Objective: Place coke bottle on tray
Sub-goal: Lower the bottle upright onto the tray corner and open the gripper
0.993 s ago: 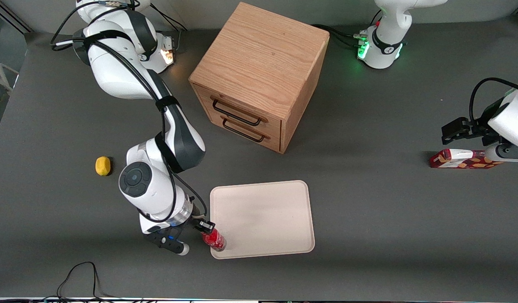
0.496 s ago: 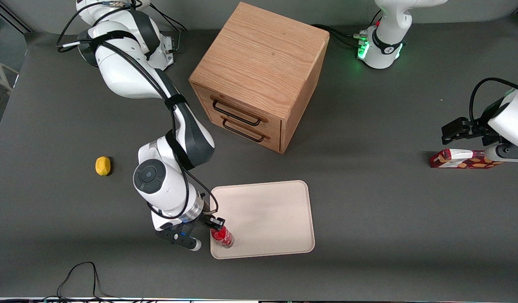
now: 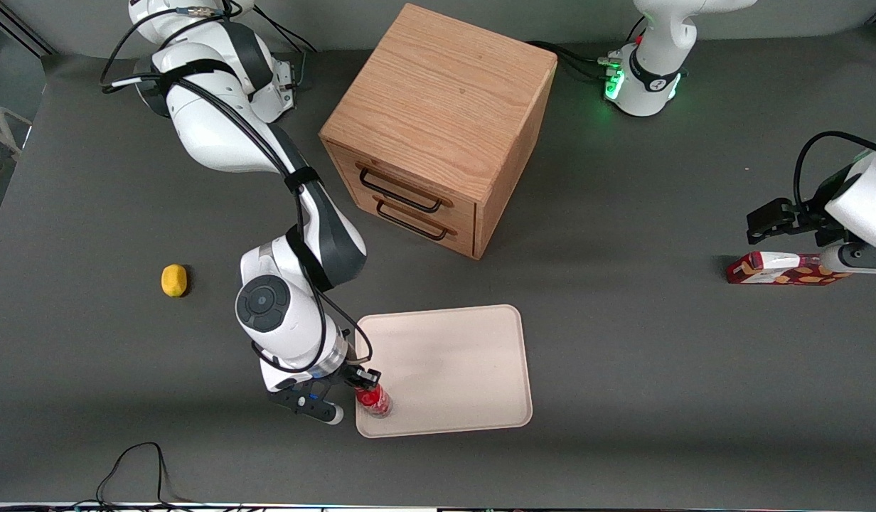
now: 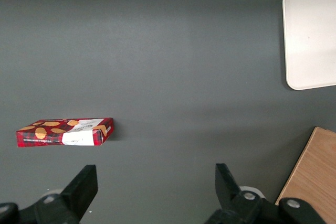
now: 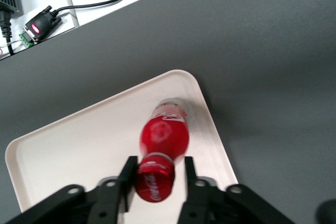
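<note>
Here | end effector (image 5: 156,178) clasps coke bottle (image 5: 164,139) cap | wrist-only: base on tray (image 5: 79,145)

A red coke bottle (image 5: 164,136) with a red cap, white script and a clear base is gripped at the neck between the black fingers of the pincer (image 5: 156,178). Beneath the pincer, a cream-white tray (image 3: 466,334) is seen, marked by a faint grey smudge. The table (image 3: 623,398) is plain dark grey. Well apart from the pincer, toward the working arm's end, a yellow lemon (image 3: 173,279) is seen. A light oak drawer cabinet (image 3: 438,121) with black handles is seen farther from the front camera than the pincer. Far from the pincer, toward the parked arm's end, a red carton (image 4: 65,131) patterned with orange pieces and a white patch is seen.
</note>
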Controlling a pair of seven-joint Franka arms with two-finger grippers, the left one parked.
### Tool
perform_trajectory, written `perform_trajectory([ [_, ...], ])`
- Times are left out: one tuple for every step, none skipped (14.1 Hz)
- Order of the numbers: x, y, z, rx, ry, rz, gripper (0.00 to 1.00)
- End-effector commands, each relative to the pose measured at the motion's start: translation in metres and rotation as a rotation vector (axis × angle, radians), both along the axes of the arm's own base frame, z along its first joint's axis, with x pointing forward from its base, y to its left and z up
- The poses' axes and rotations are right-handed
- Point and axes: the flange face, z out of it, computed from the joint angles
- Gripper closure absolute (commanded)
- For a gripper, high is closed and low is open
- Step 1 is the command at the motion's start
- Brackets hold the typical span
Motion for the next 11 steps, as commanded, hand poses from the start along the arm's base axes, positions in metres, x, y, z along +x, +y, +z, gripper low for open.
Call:
perform_trajectory([
  [-0.001,0.005,0.003,-0.019,-0.008,-0.012,0.00],
  [-0.002,0.004,0.005,-0.022,-0.001,-0.011,0.00],
  [-0.003,0.004,0.006,-0.027,0.012,-0.011,0.00],
  [-0.005,0.002,0.009,-0.033,0.022,-0.012,0.00],
  [-0.007,0.001,0.018,-0.037,0.034,-0.012,0.00],
  [-0.009,0.000,0.023,-0.042,0.052,-0.011,0.00],
  [-0.012,-0.001,0.037,-0.042,0.055,-0.011,0.00],
  [-0.014,-0.004,0.047,-0.044,0.063,-0.009,0.00],
  [-0.020,-0.007,0.058,-0.056,0.089,-0.004,0.00],
  [-0.026,-0.011,0.073,-0.062,0.110,0.001,0.00],
  [-0.037,-0.017,0.084,-0.079,0.147,0.023,0.00],
])
